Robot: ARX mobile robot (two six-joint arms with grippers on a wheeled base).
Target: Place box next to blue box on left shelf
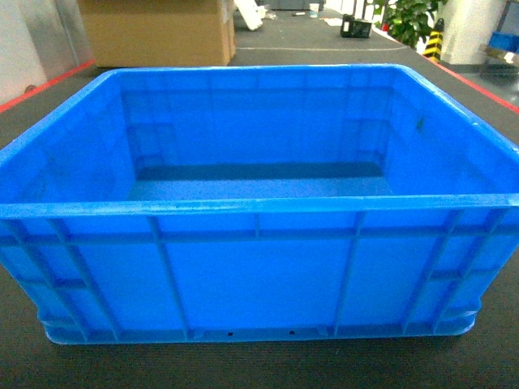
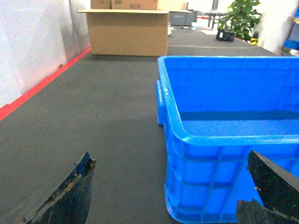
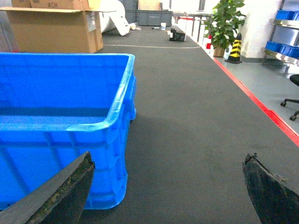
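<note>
Now both claws, left [image 2: 168, 196] and right [image 3: 168, 191], are spread wide by the box [image 1: 258, 275]; each should grab a side rim evenly, then lift level.

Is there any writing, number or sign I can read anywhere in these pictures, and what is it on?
"H3#", roughly, printed in dark letters on the upper cardboard carton in the left wrist view; it looks upside down, so the reading is uncertain.
The same print shows on the cardboard carton in the right wrist view, too blurred to read.
Blue crate: no label or writing visible.
Yellow-and-black striped cone: stripes only, no words.
</note>
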